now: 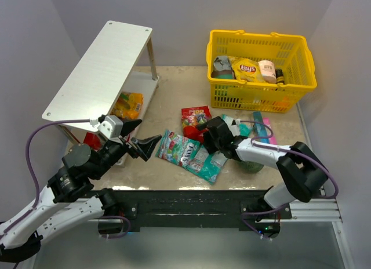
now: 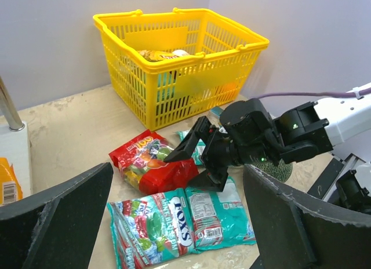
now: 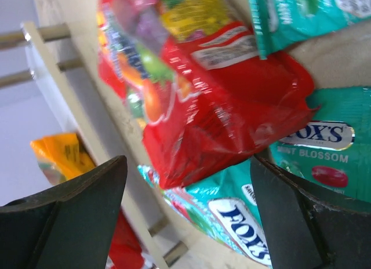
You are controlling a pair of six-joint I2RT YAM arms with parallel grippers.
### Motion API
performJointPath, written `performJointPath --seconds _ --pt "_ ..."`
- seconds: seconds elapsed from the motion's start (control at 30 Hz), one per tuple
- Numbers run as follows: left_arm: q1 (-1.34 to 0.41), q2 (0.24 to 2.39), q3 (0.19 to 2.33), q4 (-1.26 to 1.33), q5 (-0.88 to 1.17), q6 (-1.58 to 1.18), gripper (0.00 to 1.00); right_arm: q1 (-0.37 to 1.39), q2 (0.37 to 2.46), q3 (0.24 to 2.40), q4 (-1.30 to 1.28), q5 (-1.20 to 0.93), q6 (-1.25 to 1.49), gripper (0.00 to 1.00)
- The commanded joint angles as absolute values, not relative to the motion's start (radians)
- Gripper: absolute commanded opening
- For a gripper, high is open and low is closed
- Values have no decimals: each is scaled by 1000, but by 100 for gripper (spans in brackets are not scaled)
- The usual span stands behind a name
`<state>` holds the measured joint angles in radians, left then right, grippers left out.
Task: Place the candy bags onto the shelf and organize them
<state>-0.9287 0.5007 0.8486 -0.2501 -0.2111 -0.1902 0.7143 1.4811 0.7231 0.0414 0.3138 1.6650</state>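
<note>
Jaws on the right arm gape wide either side of a corner of the red candy bag (image 3: 232,106), glossy, crumpled and fruit-printed, mid-frame on the counter (image 1: 174,95). The jaws on the left arm gape wide too, empty. Teal Fox's bags (image 1: 186,153) lie just below the red one. Only the top view shows the white shelf (image 1: 98,66) whole, upper left, with an orange bag (image 1: 128,104) on its lower tier.

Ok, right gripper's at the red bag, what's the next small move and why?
Probably shut the right gripper on the red bag. Its jaws stand open either side of the bag's end, which sits in the gap in the right wrist view, and nothing is held yet. The left gripper hangs open near the shelf, away from it.
</note>
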Motion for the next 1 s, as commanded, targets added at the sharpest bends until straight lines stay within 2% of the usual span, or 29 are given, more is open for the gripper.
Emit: performJointPath --seconds 0.0,0.1,0.17,0.5,0.57,0.6,0.67,0.7,0.8,0.87,0.97 --pt "-922 497 842 -219 -235 -173 100 719 1537 758 55 327 1822 88" --pt "-922 494 841 -221 -238 -175 100 722 1552 772 52 382 1839 85" --pt "-922 492 842 -219 -238 -175 100 732 1565 794 11 491 1836 83" --pt "-922 492 839 -224 -245 -175 100 732 1677 845 20 522 1859 68" --pt "-922 489 838 -225 -247 -175 100 733 1689 851 34 522 1839 56" --pt "-922 488 839 -225 -247 -175 100 732 1689 856 34 522 1810 46" --pt "-922 483 838 -225 -250 -175 100 733 1686 870 52 523 1767 36" --pt "-922 483 839 -225 -250 -175 100 732 1677 873 60 523 1712 24" --pt "-922 479 838 -225 -250 -173 100 732 1663 913 109 512 1543 7" --pt "-922 474 839 -226 -250 -172 100 735 1663 974 95 497 1464 1" --pt "-922 462 839 -225 -252 -172 100 745 1654 1032 116 462 1324 0"
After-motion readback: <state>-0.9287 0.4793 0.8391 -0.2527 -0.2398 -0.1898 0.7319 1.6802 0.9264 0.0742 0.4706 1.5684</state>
